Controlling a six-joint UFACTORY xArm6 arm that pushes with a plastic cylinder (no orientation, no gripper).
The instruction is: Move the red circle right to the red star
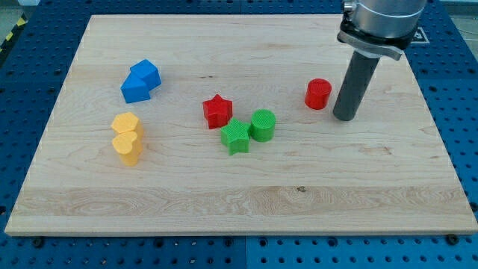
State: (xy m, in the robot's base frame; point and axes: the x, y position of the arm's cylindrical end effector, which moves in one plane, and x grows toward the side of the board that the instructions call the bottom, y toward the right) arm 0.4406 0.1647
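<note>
The red circle is a short red cylinder at the board's right of centre. The red star lies near the middle, well to the view's left of the circle. My tip is the lower end of the dark rod, just to the view's right of the red circle and slightly below it, with a narrow gap between them.
A green star and a green cylinder sit together just below and right of the red star. Two blue blocks lie at the upper left. Two yellow blocks lie at the left. The wooden board is ringed by a blue perforated table.
</note>
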